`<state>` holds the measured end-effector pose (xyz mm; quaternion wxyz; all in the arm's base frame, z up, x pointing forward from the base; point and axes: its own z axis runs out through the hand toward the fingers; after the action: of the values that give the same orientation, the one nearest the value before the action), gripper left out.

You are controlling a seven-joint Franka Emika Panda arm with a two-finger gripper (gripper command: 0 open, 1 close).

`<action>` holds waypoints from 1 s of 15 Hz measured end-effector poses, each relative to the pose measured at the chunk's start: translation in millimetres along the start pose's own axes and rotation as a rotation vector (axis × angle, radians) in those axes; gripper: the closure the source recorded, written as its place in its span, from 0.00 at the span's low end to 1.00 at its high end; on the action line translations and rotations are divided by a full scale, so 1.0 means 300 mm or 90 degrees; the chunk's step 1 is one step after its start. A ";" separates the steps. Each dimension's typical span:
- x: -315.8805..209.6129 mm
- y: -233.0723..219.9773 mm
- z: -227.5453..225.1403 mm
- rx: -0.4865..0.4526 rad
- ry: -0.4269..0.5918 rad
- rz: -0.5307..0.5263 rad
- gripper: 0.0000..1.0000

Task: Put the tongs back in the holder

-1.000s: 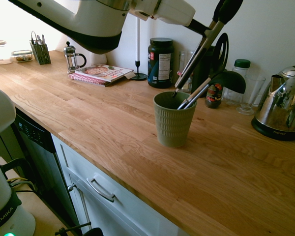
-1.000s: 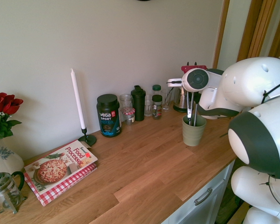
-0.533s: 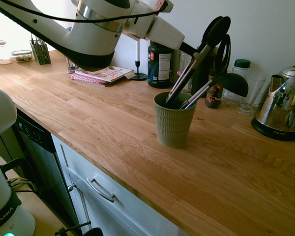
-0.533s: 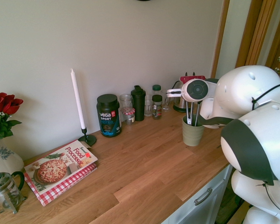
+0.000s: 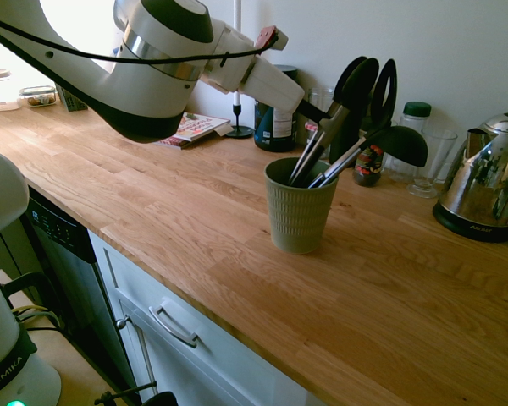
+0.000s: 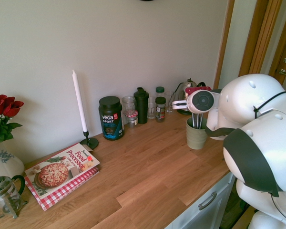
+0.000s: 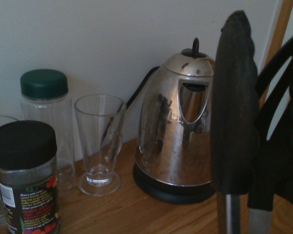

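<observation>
The gripper [image 5: 315, 112] is reaching in from the left of the first exterior view and is pinching the tongs [image 5: 323, 139] high on their shaft, its fingers pressed together on the metal arms. The tongs are slanting: their long axis is running from the black upper end at upper right, beside the gripper, down and leftward to the lower ends, which are already sitting inside the cup [image 5: 299, 207]. The cup is lying directly below and slightly nearer than the gripper, so the coming move appears to turn on this one line: the tongs need only slide further along their own axis, or be let go, to settle against the rim. The olive ribbed cup is standing upright on the counter [image 5: 203, 220] and is also holding a ladle [image 5: 398, 142], whose handle is leaning right beside the tongs, and a slotted spatula [image 5: 383, 89] behind it. In the wrist view the black end of the tongs is rising in front of the kettle [image 7: 176, 131], with a glass [image 7: 98, 141] and two jars to its left. In the second exterior view the arm is hiding most of the cup's contents.
</observation>
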<state>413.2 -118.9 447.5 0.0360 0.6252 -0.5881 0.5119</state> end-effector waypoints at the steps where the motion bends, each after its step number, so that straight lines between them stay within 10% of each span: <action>1: -0.004 0.008 0.002 -0.003 -0.001 0.000 0.00; 8: 0.010 -0.025 -0.058 0.016 -0.024 0.027 0.00; 15: -0.344 -0.146 -0.216 -0.013 -0.293 -0.011 0.00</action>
<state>430.6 8.4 432.1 -0.0882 0.7302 -0.5802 0.3497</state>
